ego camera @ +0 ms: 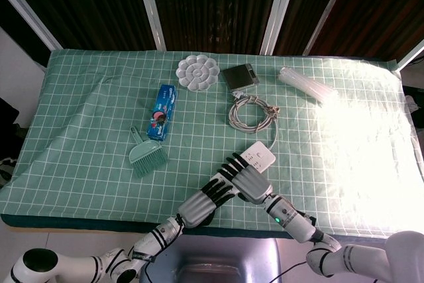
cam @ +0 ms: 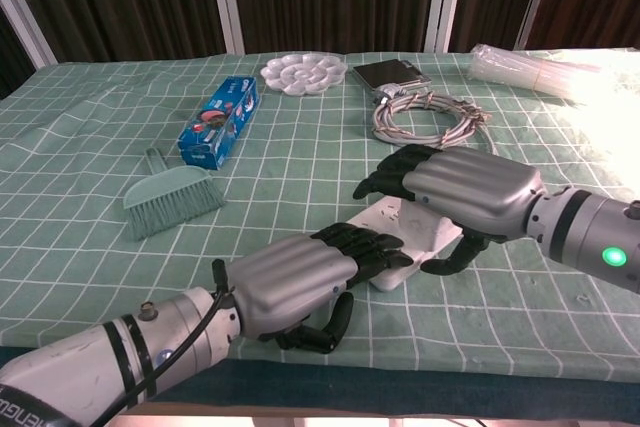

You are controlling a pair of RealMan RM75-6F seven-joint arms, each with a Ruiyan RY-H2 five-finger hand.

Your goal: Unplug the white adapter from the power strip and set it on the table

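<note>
Two robot hands sit close together on the white power strip (cam: pixel 400 247) near the front edge of the green checked table (ego camera: pixel 86 130). The left hand (cam: pixel 300 277) lies flat, with its dark fingertips (cam: pixel 375 245) pressing on the near end of the strip and nothing held in it. The right hand (cam: pixel 465 190) is cupped over the middle of the strip, right where the white adapter is plugged in. The adapter is hidden under that hand, so I cannot tell if the fingers are clamped on it. Farther back lie a coiled white cable (ego camera: pixel 248 112), a blue box (ego camera: pixel 161 111), a small green brush (ego camera: pixel 147 155) and a white flower-shaped tray (ego camera: pixel 197 71).
</note>
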